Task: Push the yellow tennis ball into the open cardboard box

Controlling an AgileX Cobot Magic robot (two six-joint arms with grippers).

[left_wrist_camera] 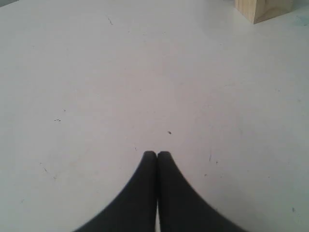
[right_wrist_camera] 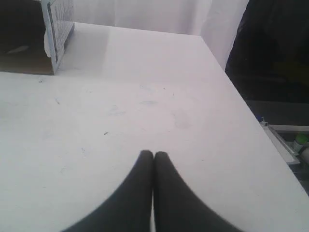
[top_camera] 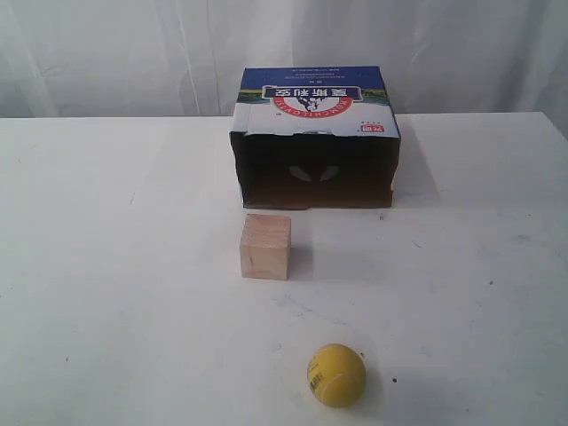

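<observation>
Both pairs pressed shut, holding nothing: left jaws tip to tip over bare surface (left_wrist_camera: 96,72), right jaws the same.

Yellow tennis ball (top_camera: 336,375) rests on the surface near the front edge of the ext. view, on the right arm's half, well apart from the open cardboard box (top_camera: 316,142). Neither wrist cam shows it, so it isn't ahead of either pair; exact bearing from the jaws can't be told. Right jaws prob. nearer, judging by side.

Ahead of the right jaws & off to one side: a corner of the box, mouth dark. Ahead of the left jaws & off to one side: wooden cube (left_wrist_camera: 263,9), near the frame corner.

Key relation: box mouth faces the ball, and the line ball-to-mouth passes just beside the cube (top_camera: 265,247), which stands btwn them on the left arm's side, not on the line. So the right jaws prob. need to get behind the ball, on its side away from the box, and shove straight toward the mouth. An off-centre nudge could roll it into the cube.
</observation>
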